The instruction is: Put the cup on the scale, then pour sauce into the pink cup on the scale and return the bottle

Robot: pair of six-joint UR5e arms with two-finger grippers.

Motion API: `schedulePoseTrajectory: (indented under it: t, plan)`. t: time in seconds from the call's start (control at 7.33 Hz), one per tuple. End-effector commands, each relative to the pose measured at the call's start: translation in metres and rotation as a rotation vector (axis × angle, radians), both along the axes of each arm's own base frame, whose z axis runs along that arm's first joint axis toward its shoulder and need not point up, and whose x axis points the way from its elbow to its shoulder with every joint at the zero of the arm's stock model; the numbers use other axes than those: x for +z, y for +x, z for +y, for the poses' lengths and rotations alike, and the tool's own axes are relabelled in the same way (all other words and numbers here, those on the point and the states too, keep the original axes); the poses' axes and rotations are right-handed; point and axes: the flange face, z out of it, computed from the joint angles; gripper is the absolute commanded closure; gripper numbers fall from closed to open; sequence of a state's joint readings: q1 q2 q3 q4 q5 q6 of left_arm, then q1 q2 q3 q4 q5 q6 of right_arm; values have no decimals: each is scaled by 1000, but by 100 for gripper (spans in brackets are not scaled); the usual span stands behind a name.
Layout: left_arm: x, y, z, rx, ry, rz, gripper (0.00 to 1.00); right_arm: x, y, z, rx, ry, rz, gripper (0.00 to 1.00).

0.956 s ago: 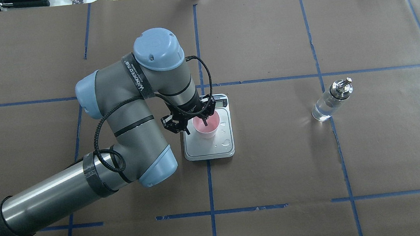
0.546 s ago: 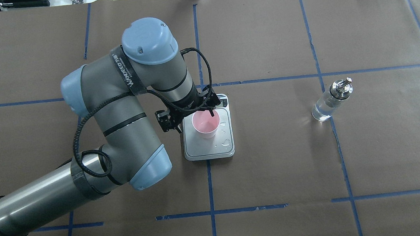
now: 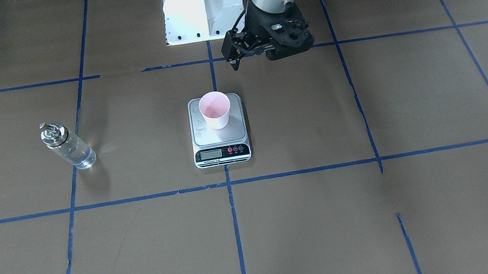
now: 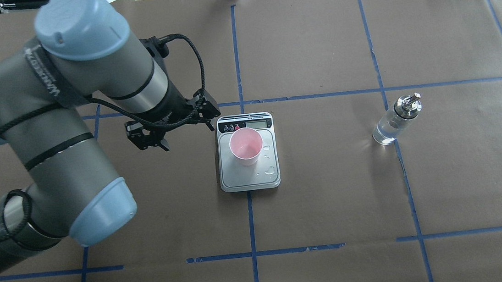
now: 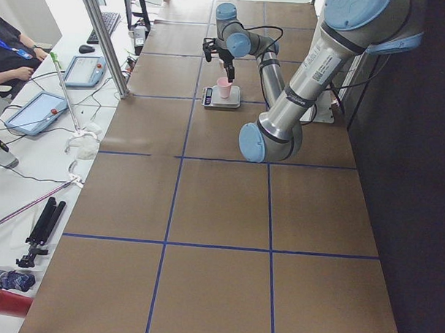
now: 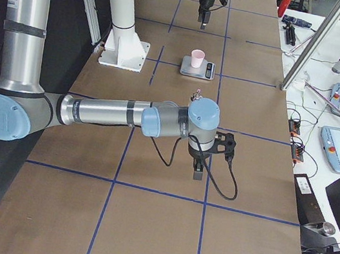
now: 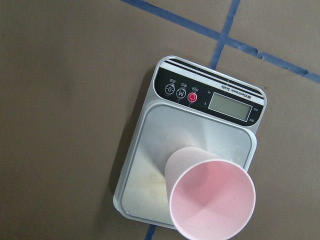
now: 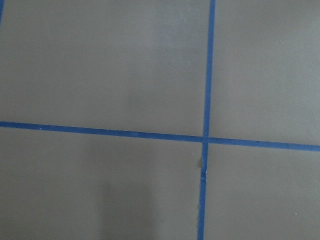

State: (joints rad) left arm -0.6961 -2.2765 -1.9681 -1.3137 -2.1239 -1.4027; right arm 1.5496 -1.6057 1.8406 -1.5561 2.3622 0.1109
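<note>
The pale pink cup (image 4: 246, 147) stands upright on the silver scale (image 4: 236, 181), toward the display end of the platform; the left wrist view has the cup (image 7: 212, 200) on the scale (image 7: 160, 145) too. Off to the right, alone on the table, stands the clear glass bottle (image 4: 395, 120) with its metal pourer; clear sauce shows in its lower part. My left gripper (image 4: 187, 135) hangs open and empty, raised and to the left of the scale, apart from the cup. My right gripper (image 6: 197, 169) appears only in the exterior right view, over bare table, and it is open and empty.
Brown paper with blue tape lines (image 4: 234, 46) covers the table. A few droplets (image 4: 271, 170) lie on the scale's platform. The white robot base (image 3: 201, 6) sits on the near side of the scale. Tablets and cables lie on a side desk (image 5: 42, 109), where a person's arm (image 5: 11, 53) rests.
My left gripper let go of the cup's rim, then rose and drew away to the left of the scale. The cup stayed on the scale. The bottle has not moved.
</note>
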Motion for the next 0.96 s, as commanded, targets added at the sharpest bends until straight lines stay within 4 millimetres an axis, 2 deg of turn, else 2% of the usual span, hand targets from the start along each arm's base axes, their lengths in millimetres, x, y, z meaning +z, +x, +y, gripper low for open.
schedulePoseTrajectory:
  t: [0.0, 0.14, 0.27, 0.55, 0.68, 0.82]
  plan:
    - [10, -58, -20, -19, 63, -47, 1, -82, -16, 29, 4, -43, -12, 0]
    - [14, -97, -33, -16, 126, -83, 1, -117, -38, 38, 41, -74, -41, 0]
    - [37, -132, -34, 3, 186, -114, 0, -150, -55, 48, 79, -114, -110, 0]
    - [92, -200, -58, 67, 320, -202, 0, -200, -70, 64, 81, -129, -257, 0]
    - [122, -231, -66, 107, 364, -245, 0, -214, -100, 76, 57, -108, -207, 0]
    - [143, -259, -73, 131, 395, -278, 0, -227, -132, 90, 73, -49, -95, 0]
